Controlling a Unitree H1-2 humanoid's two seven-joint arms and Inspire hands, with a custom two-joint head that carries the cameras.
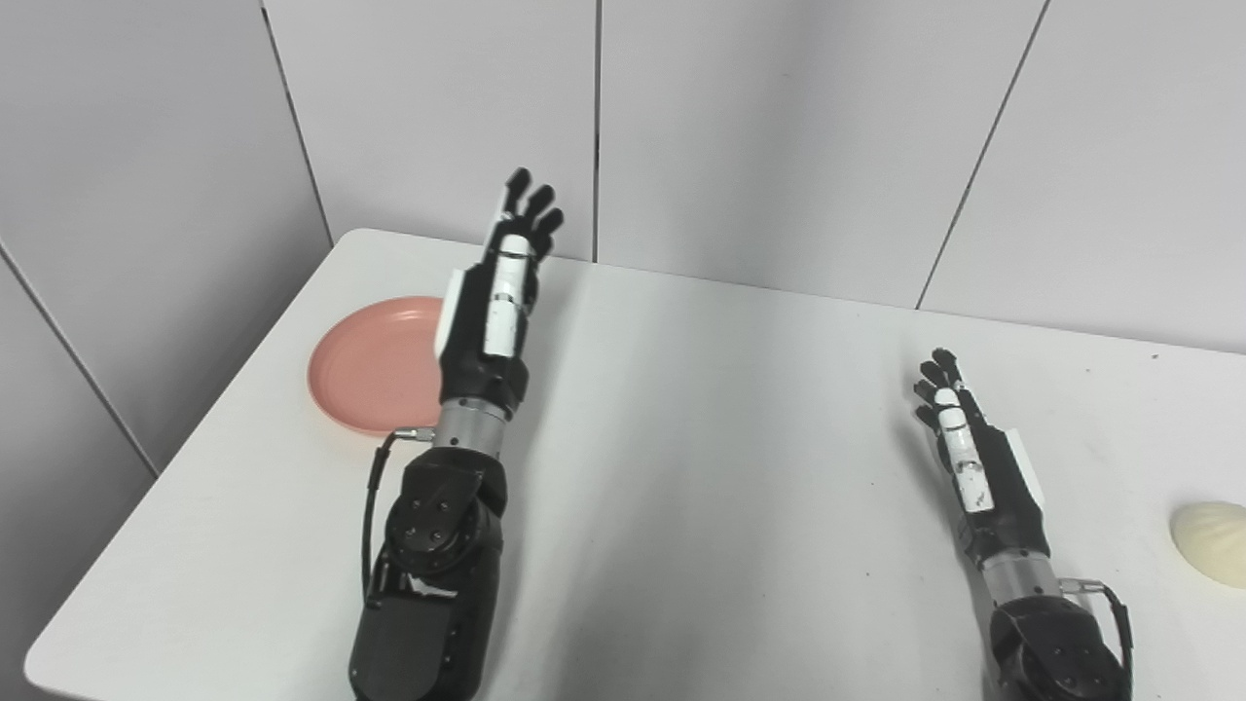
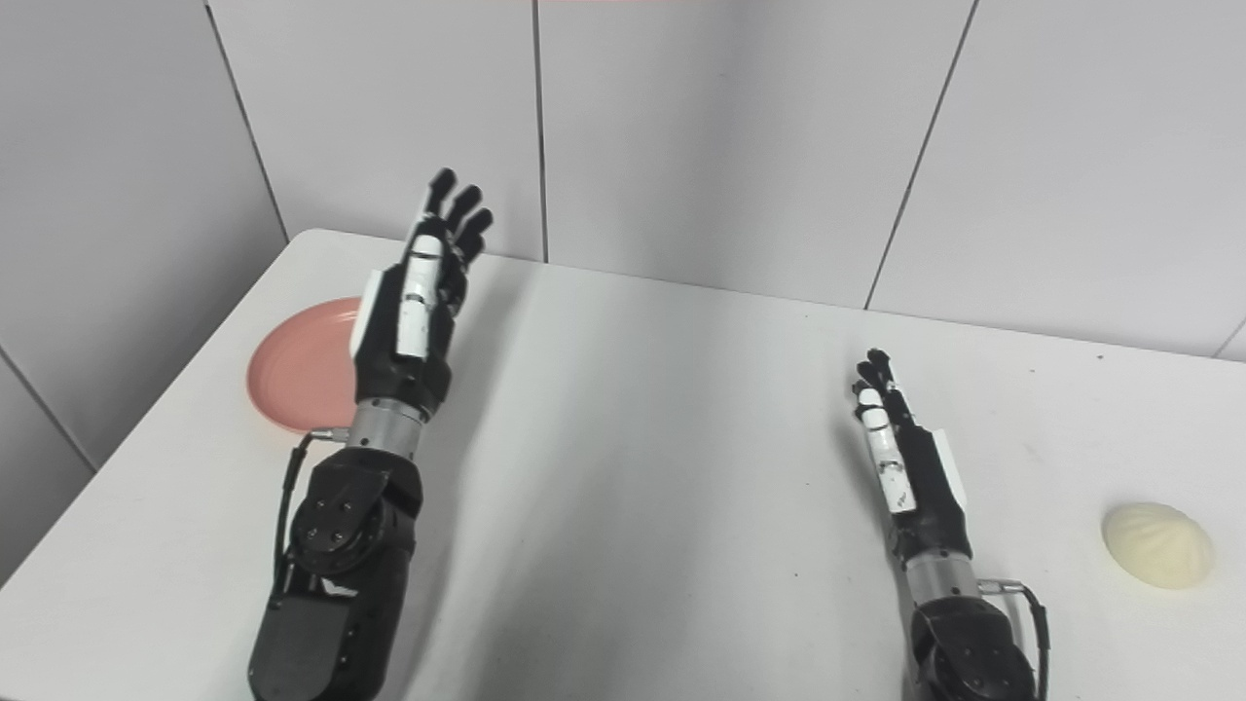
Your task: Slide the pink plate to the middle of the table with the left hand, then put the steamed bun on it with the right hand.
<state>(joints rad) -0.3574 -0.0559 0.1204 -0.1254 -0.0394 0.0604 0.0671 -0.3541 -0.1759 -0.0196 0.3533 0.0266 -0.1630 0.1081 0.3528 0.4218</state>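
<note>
A pink plate lies empty near the table's left edge, partly hidden behind my left forearm. My left hand is raised above the table just right of the plate, open, fingers stretched toward the wall, holding nothing. A pale cream steamed bun sits on the table at the far right. My right hand hovers low over the table to the left of the bun, a clear gap apart from it, open and empty with fingers extended.
The white table has a rounded far-left corner and a left edge close to the plate. Grey wall panels rise right behind the table's back edge. Small dark specks dot the tabletop.
</note>
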